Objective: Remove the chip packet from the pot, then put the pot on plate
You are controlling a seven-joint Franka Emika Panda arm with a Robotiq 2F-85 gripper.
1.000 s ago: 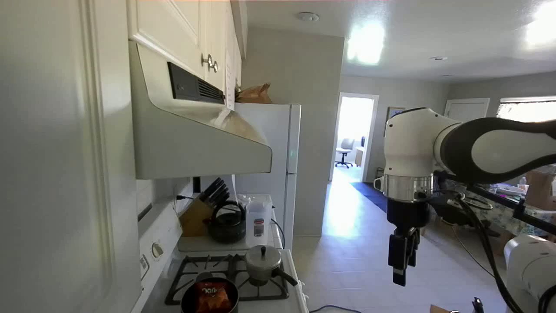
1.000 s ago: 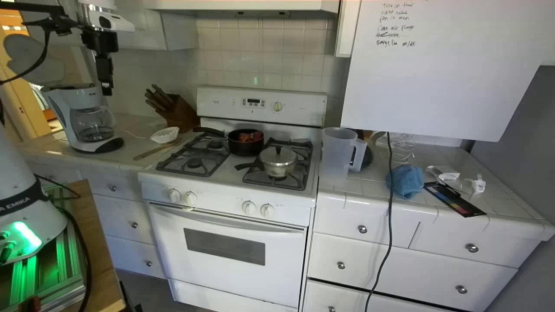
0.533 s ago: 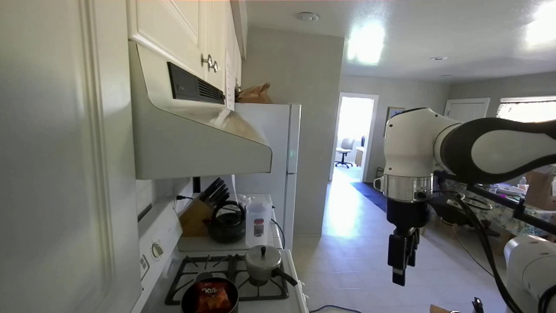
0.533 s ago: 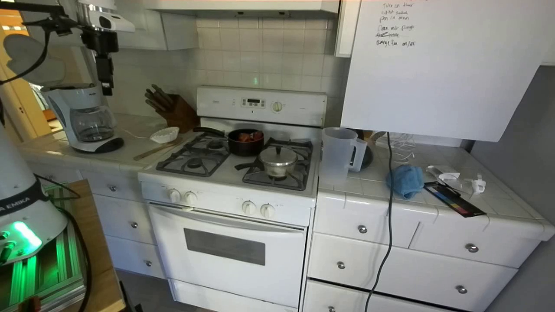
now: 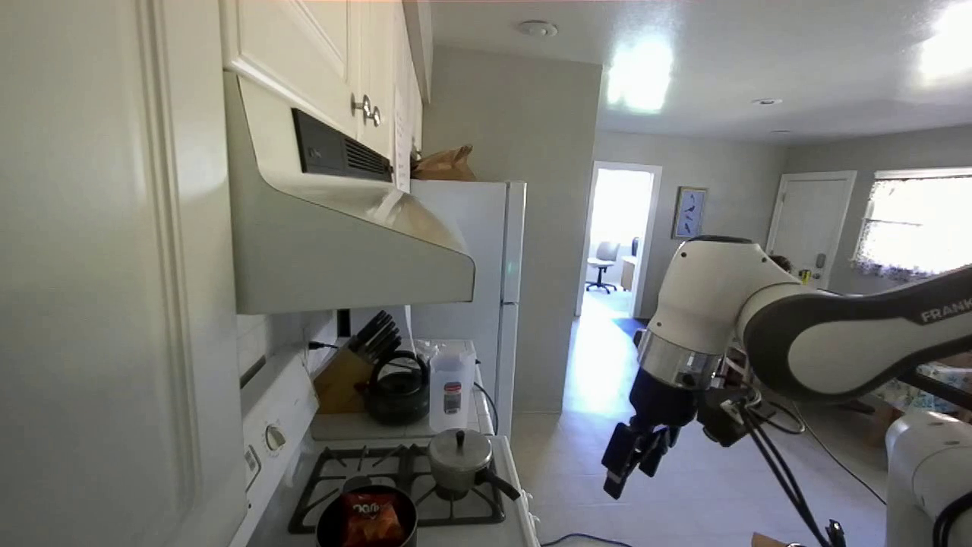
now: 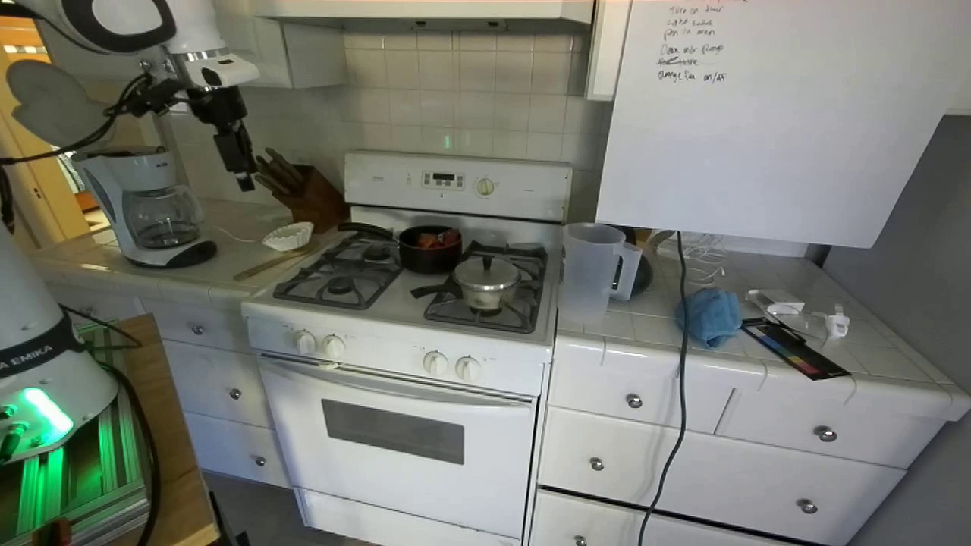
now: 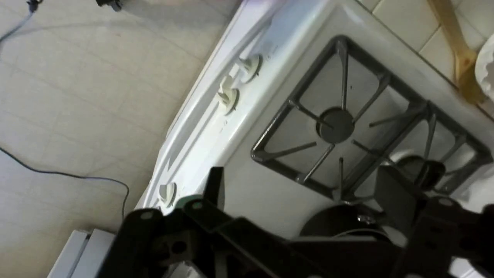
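Observation:
A black pot (image 6: pixel 425 263) with a long handle stands on a back burner of the stove. A red chip packet (image 5: pixel 372 523) lies inside it and shows above the rim in an exterior view (image 6: pixel 440 240). In the wrist view the pot (image 7: pixel 328 222) is partly hidden behind the gripper, and the packet is hidden. My gripper (image 7: pixel 307 189) is open with its fingers wide apart and nothing between them. In both exterior views the gripper (image 5: pixel 632 475) hangs tilted in the air, apart from and above the pot's level. No plate can be made out for certain.
A silver lidded pot (image 6: pixel 485 287) stands on the front burner close to the black pot. A knife block (image 6: pixel 312 199), a white fluted dish (image 6: pixel 288 236), a wooden spoon (image 6: pixel 273 263) and a coffee maker (image 6: pixel 144 205) stand left. A range hood (image 5: pixel 357 258) overhangs the stove.
The arm has lowered and moved toward the stove. The wrist has tilted from pointing straight down to slanting toward the stove. The pots and packet have not moved.

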